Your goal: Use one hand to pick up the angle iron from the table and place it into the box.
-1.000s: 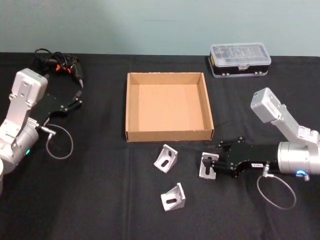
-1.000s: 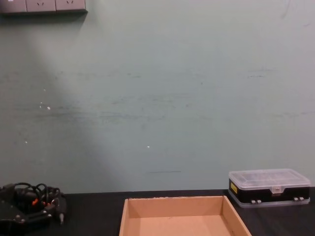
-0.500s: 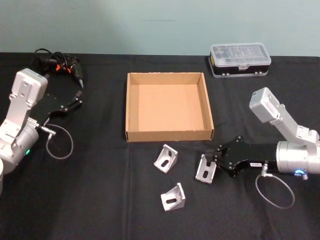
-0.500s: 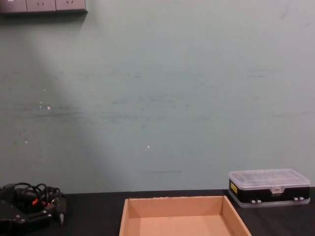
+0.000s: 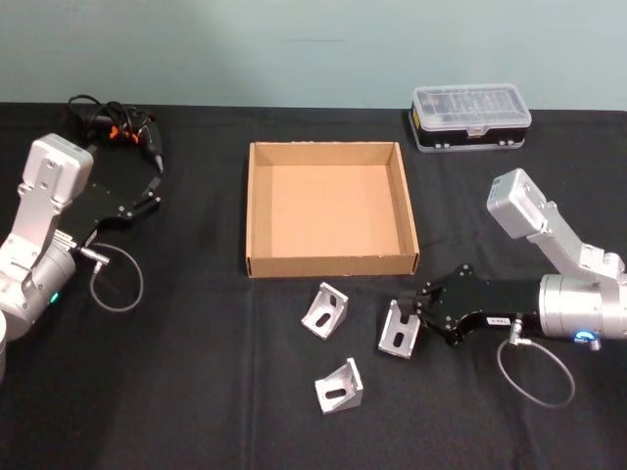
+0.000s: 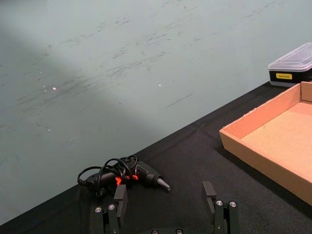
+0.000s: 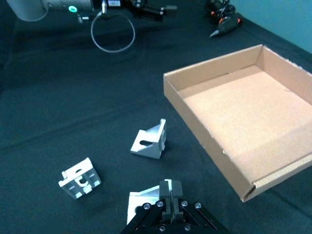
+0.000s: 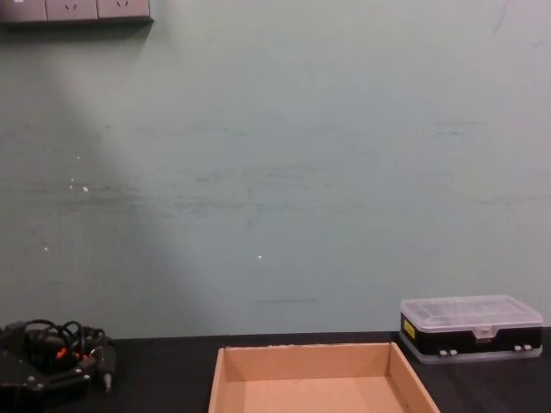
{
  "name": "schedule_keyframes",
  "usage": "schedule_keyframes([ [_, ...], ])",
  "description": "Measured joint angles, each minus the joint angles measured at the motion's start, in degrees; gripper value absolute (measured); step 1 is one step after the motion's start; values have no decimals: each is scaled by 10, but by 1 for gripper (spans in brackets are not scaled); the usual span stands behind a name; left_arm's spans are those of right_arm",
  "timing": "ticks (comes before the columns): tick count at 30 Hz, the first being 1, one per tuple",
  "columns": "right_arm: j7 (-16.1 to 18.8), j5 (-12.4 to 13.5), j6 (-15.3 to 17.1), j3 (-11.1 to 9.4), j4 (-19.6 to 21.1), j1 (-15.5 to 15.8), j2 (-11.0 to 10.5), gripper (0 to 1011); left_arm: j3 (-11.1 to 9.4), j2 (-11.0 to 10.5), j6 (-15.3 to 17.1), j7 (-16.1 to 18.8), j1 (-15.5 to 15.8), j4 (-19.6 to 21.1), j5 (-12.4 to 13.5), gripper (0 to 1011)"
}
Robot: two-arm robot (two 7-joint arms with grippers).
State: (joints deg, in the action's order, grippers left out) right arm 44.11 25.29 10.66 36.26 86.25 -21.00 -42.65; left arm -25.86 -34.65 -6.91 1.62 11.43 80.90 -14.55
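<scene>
**Head view.** The right claw (image 5: 415, 315) lies low over the counter (image 5: 196, 392), at 5 o'clock from the box (image 5: 331, 264). Its tips are pinched together on one flange of the angle iron (image 5: 399, 331). The piece sits tilted, and I cannot tell whether it is clear of the counter. A second bracket (image 5: 327, 310) lies at 9 o'clock from it and a third bracket (image 5: 339, 386) at 7 o'clock. The left claw (image 5: 149, 196) is parked at 9 o'clock from the box, well apart from it.

**Left wrist view.** The left claw (image 6: 163, 209) has its fingers spread and holds nothing.

**Right wrist view.** The right claw (image 7: 170, 186) grips only the thin edge of the angle iron (image 7: 141, 204). The box's (image 7: 209, 131) near wall stands ahead and its floor is bare.

**Chest view.** The box (image 8: 306, 349) is open-topped with low walls, and a clear-lidded case (image 8: 472, 329) sits at 3 o'clock from it.

An edge pinch like this probably lets the piece swing. The safe course is to raise it straight up until its lowest corner would clear the near wall. Then carry it slowly toward 11 o'clock, steering wide of the second bracket. Lower it over the middle of the box floor and part the tips only when it is close to the cardboard.
</scene>
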Motion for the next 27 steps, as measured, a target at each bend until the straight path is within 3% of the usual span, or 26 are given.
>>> schedule_keyframes([
  [16, -13, 13, -16, -25, 26, -31, 8, 40, 0, 0, 0, 0, 0, 0, 0, 1000],
  [27, -25, -17, -44, -20, -52, -97, 62, 40, 0, 0, 0, 0, 0, 0, 0, 1000],
])
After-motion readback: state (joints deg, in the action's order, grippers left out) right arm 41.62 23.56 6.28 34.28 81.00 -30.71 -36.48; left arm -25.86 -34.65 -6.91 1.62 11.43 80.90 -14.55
